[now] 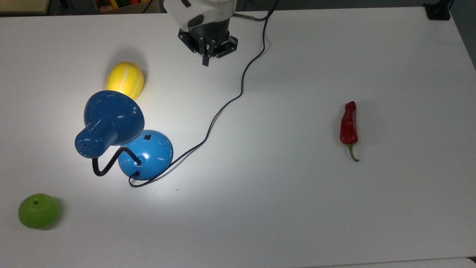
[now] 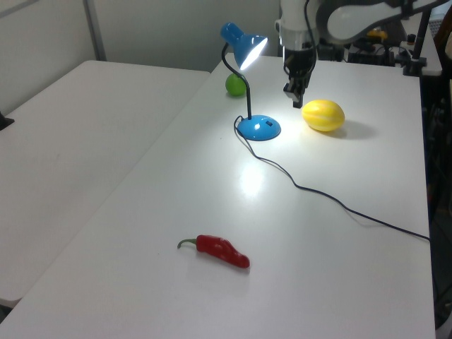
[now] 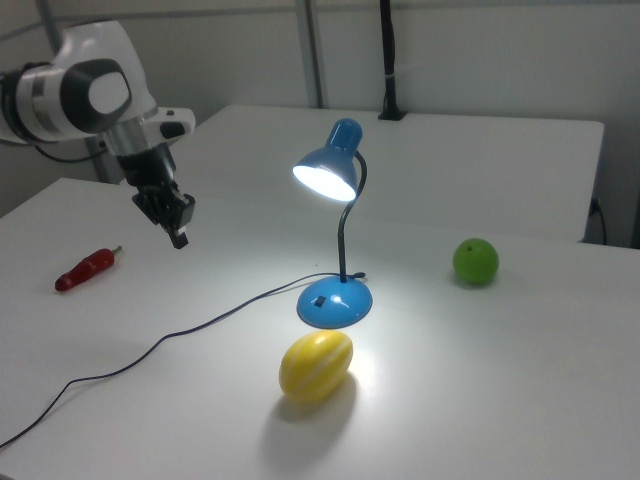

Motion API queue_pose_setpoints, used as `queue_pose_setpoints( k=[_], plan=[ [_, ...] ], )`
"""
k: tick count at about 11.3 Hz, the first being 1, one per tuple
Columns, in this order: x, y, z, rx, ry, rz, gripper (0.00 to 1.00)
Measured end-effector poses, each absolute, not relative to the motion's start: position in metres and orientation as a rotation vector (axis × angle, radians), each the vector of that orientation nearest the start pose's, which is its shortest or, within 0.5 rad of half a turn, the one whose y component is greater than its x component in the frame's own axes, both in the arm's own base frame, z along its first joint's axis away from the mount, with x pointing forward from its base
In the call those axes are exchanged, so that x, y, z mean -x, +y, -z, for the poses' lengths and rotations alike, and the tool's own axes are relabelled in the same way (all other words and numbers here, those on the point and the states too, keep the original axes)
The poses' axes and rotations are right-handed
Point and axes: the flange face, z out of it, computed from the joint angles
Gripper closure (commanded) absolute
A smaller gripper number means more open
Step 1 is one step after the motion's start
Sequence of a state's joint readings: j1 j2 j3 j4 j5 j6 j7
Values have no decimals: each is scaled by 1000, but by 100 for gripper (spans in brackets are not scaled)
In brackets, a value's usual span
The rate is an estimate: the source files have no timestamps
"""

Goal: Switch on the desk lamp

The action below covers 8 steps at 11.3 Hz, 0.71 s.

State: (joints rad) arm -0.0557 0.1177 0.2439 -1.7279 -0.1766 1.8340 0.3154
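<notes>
The desk lamp [image 1: 122, 141] is seen standing on the white table [image 1: 297, 208], toward the top view's left. Its round base [image 3: 334, 303] rests flat on the surface; the black neck [image 3: 350, 230] rises upright from it and curves over at the top. The shade [image 3: 328, 172] is tilted downward, its lit opening facing the lower left of the right view. A bright patch is cast on the table around the base. The small black switch [image 1: 147, 137] is visible on the dome. The cord [image 1: 227, 104] is traced from the base toward the top view's upper edge, where its end is cut off.

The gripper [image 1: 206, 61] is held above the table, well apart from the lamp, fingers pressed together on nothing. The arm above it is cropped in the top view.

A yellow melon [image 1: 124, 80] lies just beside the shade. A green apple [image 1: 38, 210] and a red chili pepper [image 1: 349, 124] lie well apart.
</notes>
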Motion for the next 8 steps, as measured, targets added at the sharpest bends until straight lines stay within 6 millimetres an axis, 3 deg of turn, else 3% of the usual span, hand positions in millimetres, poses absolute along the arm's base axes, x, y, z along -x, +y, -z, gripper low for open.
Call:
queue_pose_setpoints(
  k=[2,4,5,7,8],
  plan=[
    [-569,88,-556,3230,103,74,97],
    [-553,65,-584,3217,16,54,83],
    [-548,51,-591,3218,7,27,68],
    [-547,32,-598,3216,35,18,0],
    [-547,26,-598,3216,51,17,0]
  ],
)
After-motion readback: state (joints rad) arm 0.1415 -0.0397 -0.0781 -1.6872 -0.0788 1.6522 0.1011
